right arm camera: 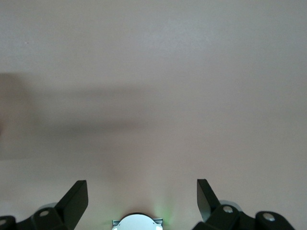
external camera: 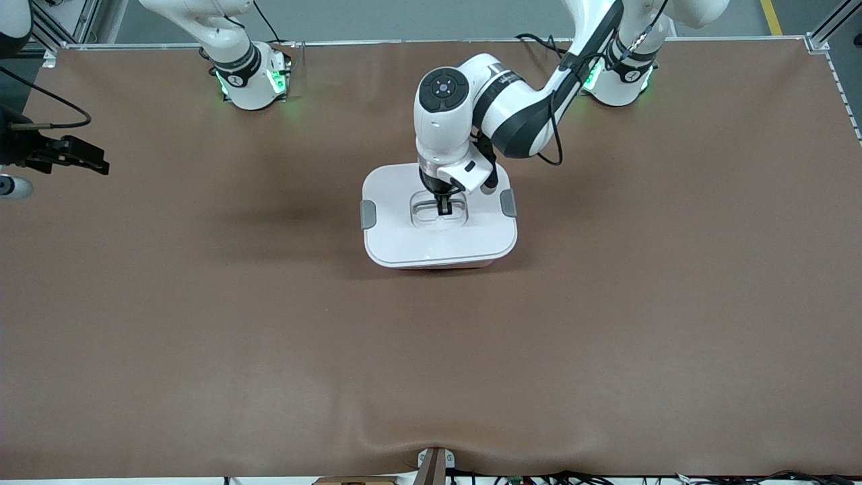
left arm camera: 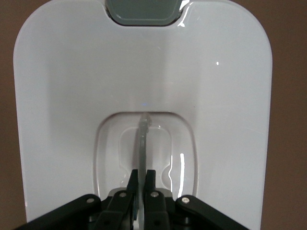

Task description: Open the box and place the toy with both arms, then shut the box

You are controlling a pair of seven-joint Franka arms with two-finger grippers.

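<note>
White lid of the box (external camera: pixel 439 229), mid-counter, has its thin handle (left arm camera: pixel 142 143) pinched by the left gripper (external camera: pixel 444 205), w/ right gripper (right arm camera: pixel 142 199) open and waiting well apart toward the right arm's end; risk: 2 grey clips (external camera: pixel 368 214) not latched, so a pull lifts only the lid or the handle slips.

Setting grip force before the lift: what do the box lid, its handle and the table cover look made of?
Lid: looks like hard, glossy white plastic, with sharp light reflections. Handle: thin grey strip, probably plastic too; the left gripper has its fingers shut on it. Side clips: matte grey, likely plastic. Table cover: dull brown sheet, maybe paper or vinyl, rippled at the edge.
</note>
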